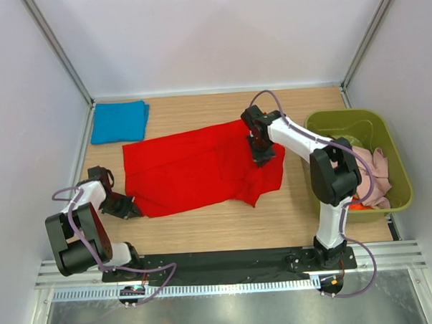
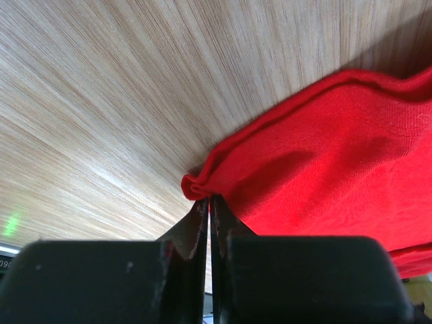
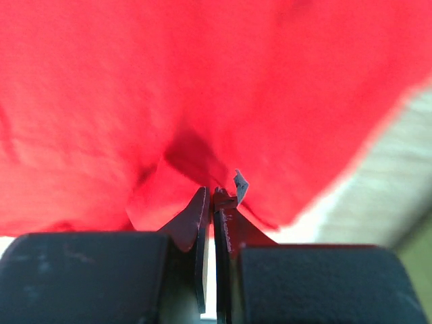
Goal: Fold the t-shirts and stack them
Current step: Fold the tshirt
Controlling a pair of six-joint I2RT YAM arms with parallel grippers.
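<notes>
The red t-shirt (image 1: 195, 166) lies spread on the surface (image 1: 290, 216) between the two arms, its long axis slanting from the near left up to the far right. The left gripper (image 1: 134, 207) sits at the near-left corner, clenched on a small bunched fold of the hem, as its wrist view shows. The right gripper (image 1: 261, 156) comes down on the opposite, far-right part of the cloth, a little in from the edge. Its jaws are pressed nearly together on a raised pinch of red fabric, with a small pale tag beside one fingertip. So each arm has the end nearest to it, and the shirt runs between them roughly along that slanted line. From the left gripper the body of the shirt lies forward and to the right; from the right gripper it lies to the left and toward the near edge. Any lift or fold probably turns on this diagonal, since pulling the two held ends apart would draw the cloth taut along it. A blue t-shirt (image 1: 119, 122) lies folded at the far left, well apart from the red one. A pink t-shirt (image 1: 374, 166) and an orange one (image 1: 355, 206) lie in the green bin (image 1: 343, 113) at the right.
</notes>
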